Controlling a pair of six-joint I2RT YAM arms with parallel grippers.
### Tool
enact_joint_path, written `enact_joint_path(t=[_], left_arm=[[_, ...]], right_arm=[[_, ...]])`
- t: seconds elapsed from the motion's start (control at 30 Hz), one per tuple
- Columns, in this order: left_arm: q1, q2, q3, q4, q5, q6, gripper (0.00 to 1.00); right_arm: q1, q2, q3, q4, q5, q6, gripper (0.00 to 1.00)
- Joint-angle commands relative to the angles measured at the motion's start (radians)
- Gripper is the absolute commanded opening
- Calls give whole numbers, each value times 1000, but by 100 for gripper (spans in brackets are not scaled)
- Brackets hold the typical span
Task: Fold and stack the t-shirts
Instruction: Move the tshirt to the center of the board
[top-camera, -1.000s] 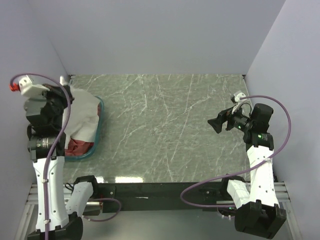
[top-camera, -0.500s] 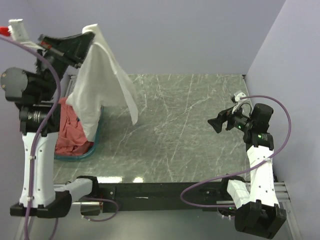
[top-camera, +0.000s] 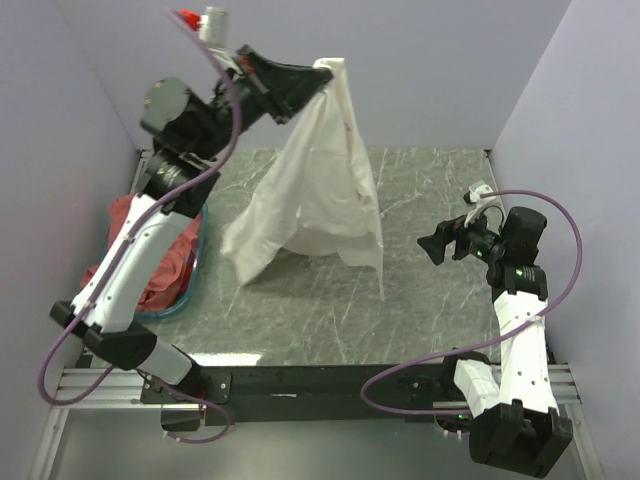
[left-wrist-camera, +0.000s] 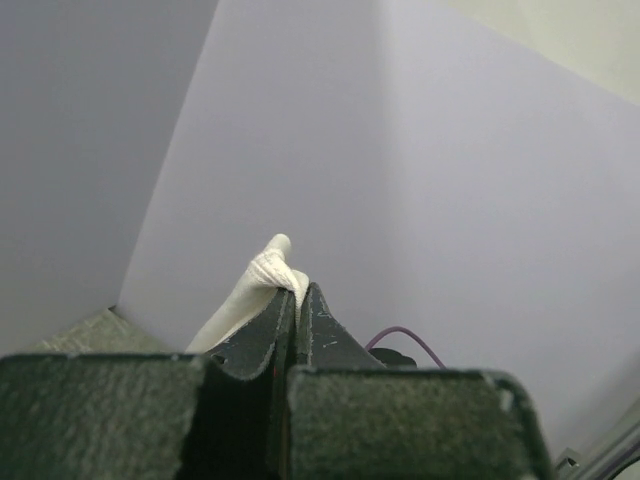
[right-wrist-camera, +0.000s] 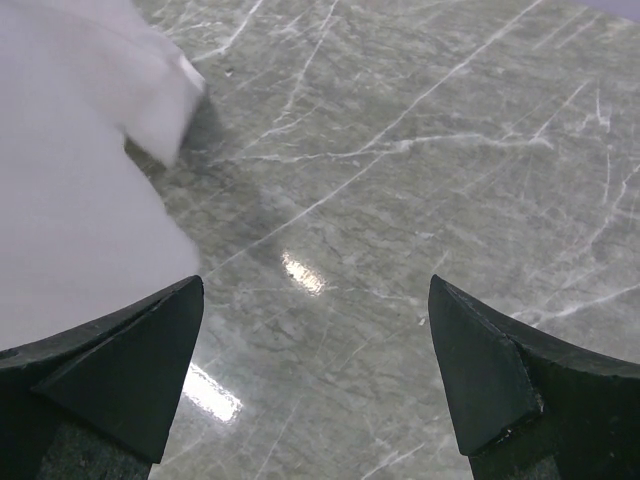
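Left fingers (top-camera: 322, 76) are pinching shut on a bunched edge of the white t-shirt (top-camera: 320, 190) and holding it high, up in front of the back wall (top-camera: 420, 70). In the left wrist view the fingers (left-wrist-camera: 322, 338) are pressing together with a small roll of white cloth (left-wrist-camera: 262, 275) poking out past the tips.

The shirt is hanging open from that one pinch point and fanning out over the left-centre of the counter (top-camera: 440, 180). Its lower corners are sitting low over the marble; I cannot tell whether they are touching it.

The salmon-red t-shirt (top-camera: 128, 218) is lying crumpled in the teal basket (top-camera: 196, 270) at the left edge of the counter, partly behind the left arm (top-camera: 150, 240).

Right fingers (top-camera: 432, 246) are standing wide apart and gripping nothing. They are hovering over the right side of the counter, pointing towards the hanging shirt and well apart from it. In the right wrist view both tips (right-wrist-camera: 130, 370) are framing bare marble, with blurred white cloth (right-wrist-camera: 70, 200) filling the upper left.
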Motion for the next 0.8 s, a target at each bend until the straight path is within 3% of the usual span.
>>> enact_joint_path(t=[0.0, 0.13, 0.27, 0.5, 0.7, 0.77], left_arm=[[-95, 34, 120, 46, -44, 71, 0], [-160, 112, 201, 17, -61, 111, 0], [-178, 89, 136, 16, -105, 147, 0], [-178, -55, -165, 46, -207, 192, 0], [-178, -164, -533, 146, -210, 171, 1], [-178, -179, -645, 143, -208, 169, 28]], right_arm=[[3, -9, 32, 31, 29, 9, 99], [3, -14, 31, 41, 70, 20, 99], [-2, -22, 31, 52, 102, 35, 99], [-10, -23, 32, 67, 141, 57, 99], [-16, -19, 29, 70, 144, 61, 99], [-17, -16, 28, 71, 139, 61, 99]])
